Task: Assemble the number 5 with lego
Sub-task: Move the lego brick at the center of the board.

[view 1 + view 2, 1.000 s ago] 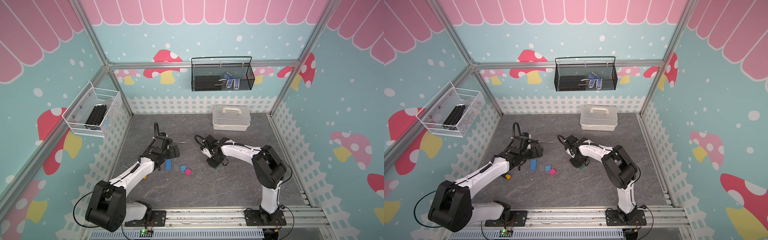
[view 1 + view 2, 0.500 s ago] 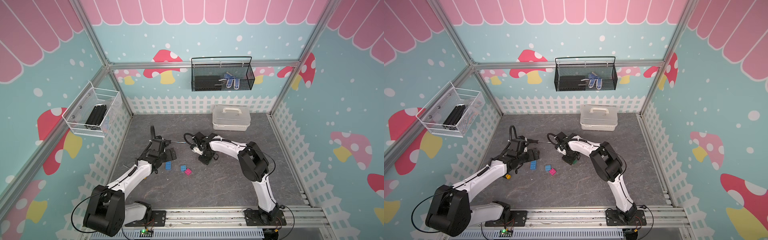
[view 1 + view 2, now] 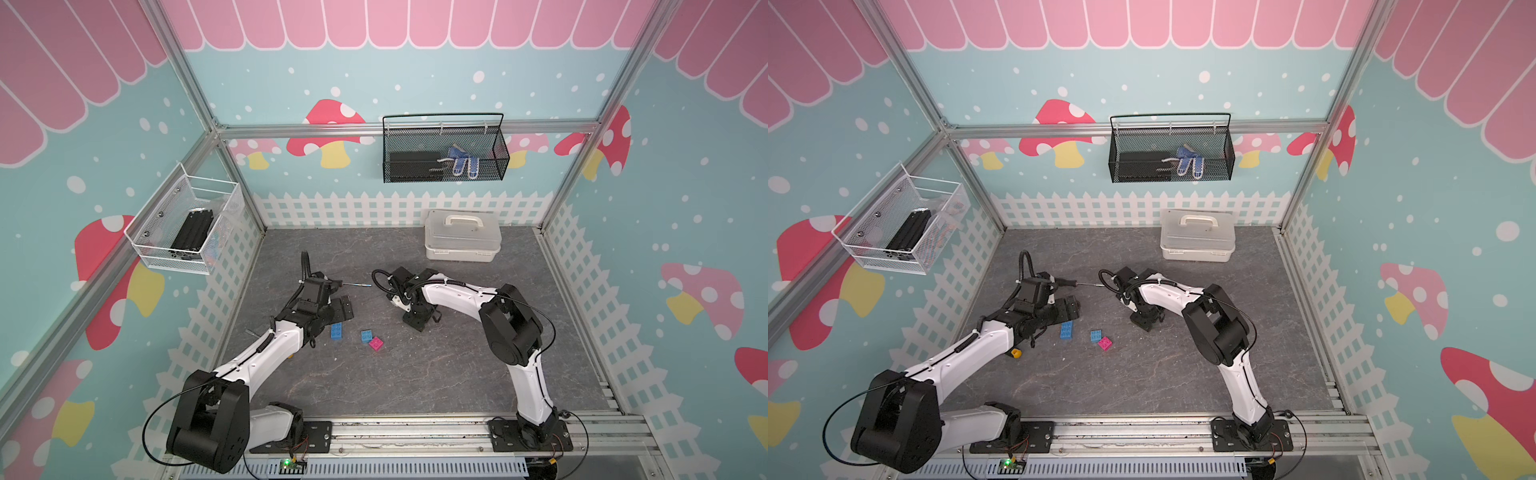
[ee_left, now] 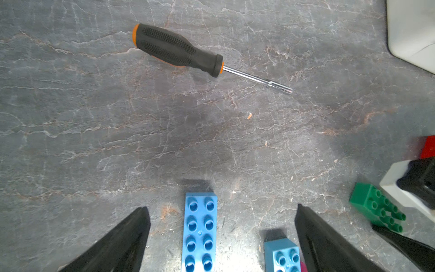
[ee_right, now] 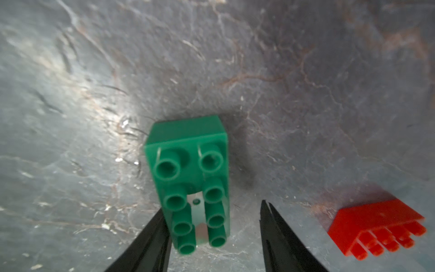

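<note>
A long blue brick [image 3: 336, 331] [image 3: 1066, 331] lies flat on the floor, with a small blue brick [image 3: 366, 336] [image 3: 1096, 335] and a pink brick [image 3: 375, 343] [image 3: 1105, 343] just right of it. My left gripper [image 4: 221, 210] [image 3: 337, 308] hovers open over the long blue brick [image 4: 199, 232], and the small blue brick [image 4: 282, 255] sits by one finger. My right gripper [image 5: 213, 207] [image 3: 417, 320] is open around the green brick [image 5: 188, 160]. One finger touches its side and the other stands apart. A red brick [image 5: 376, 226] lies beside it. Both are hidden in both top views.
A black-handled screwdriver [image 4: 179, 50] [image 3: 353, 284] lies behind the left gripper. The yellow end of another tool [image 3: 1016, 353] shows under the left arm. A white lidded box [image 3: 461, 241] stands at the back. A black basket [image 3: 444, 153] and a white basket [image 3: 187, 228] hang on the walls.
The right wrist has shifted left across the floor and its jaws have widened around the green brick. The left arm has barely moved.
</note>
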Controlling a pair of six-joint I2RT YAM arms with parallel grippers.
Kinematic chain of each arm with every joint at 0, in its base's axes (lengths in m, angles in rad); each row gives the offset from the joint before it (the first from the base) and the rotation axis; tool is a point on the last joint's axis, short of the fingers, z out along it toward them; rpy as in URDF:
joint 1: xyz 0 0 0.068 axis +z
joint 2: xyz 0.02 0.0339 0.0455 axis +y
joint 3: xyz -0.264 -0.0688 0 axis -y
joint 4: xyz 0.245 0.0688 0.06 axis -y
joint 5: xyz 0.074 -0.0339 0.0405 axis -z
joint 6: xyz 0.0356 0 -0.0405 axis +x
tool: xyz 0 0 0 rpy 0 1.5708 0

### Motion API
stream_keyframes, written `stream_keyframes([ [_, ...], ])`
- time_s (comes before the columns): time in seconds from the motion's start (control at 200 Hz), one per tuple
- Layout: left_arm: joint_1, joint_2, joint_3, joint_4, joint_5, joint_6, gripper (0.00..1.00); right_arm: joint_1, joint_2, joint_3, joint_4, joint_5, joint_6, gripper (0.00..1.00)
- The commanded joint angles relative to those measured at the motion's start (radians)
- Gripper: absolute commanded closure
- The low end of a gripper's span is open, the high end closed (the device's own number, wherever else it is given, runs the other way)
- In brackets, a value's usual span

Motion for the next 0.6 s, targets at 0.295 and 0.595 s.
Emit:
stream_keyframes([
  [0.295, 0.005, -0.011, -0.006, -0.017, 0.011, -0.02, 0.01, -0.027, -0.053, -0.024, -0.038, 0.037, 0.011, 0.41],
  [0.595, 0.004, -0.021, -0.005, -0.04, -0.007, -0.029, 0.01, 0.08, -0.262, -0.109, -0.009, -0.112, 0.179, 0.41],
])
